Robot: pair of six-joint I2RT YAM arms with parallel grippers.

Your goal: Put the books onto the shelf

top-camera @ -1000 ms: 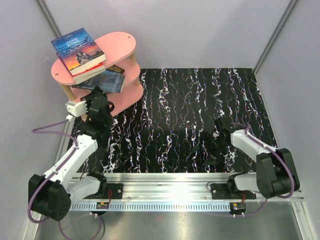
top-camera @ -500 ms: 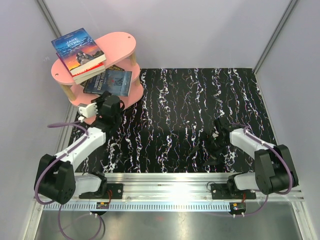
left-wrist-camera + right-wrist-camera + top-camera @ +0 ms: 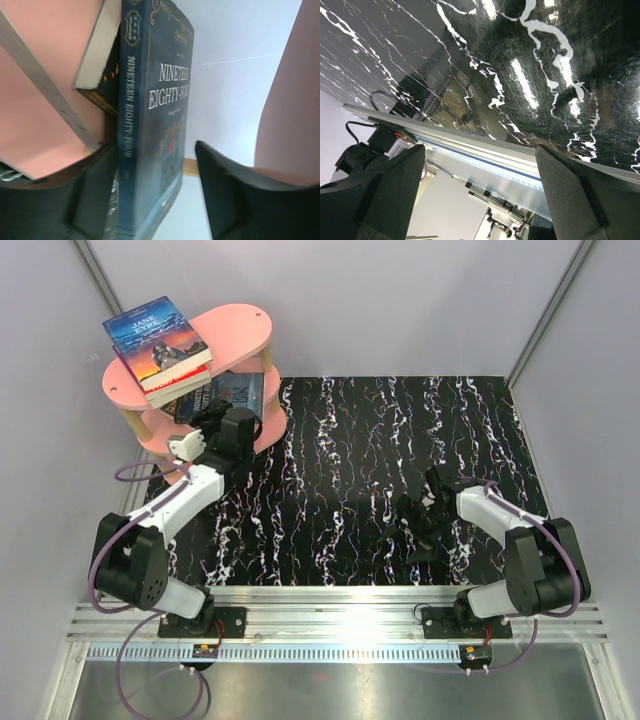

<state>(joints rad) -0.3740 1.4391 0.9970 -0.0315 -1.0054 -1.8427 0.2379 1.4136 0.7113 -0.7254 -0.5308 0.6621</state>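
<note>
Left gripper [image 3: 154, 152]: jaws apart around "Nineteen Eighty-Four" [image 3: 150, 100], on the middle tier of the shelf [image 3: 245, 322].
Right gripper [image 3: 480, 150]: jaws wide apart, empty.
Risk: a retreating finger could drag the book off.

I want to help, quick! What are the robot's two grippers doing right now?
Left gripper: open, loosely around the book, not squeezing it.
Right gripper: open, empty.
</note>
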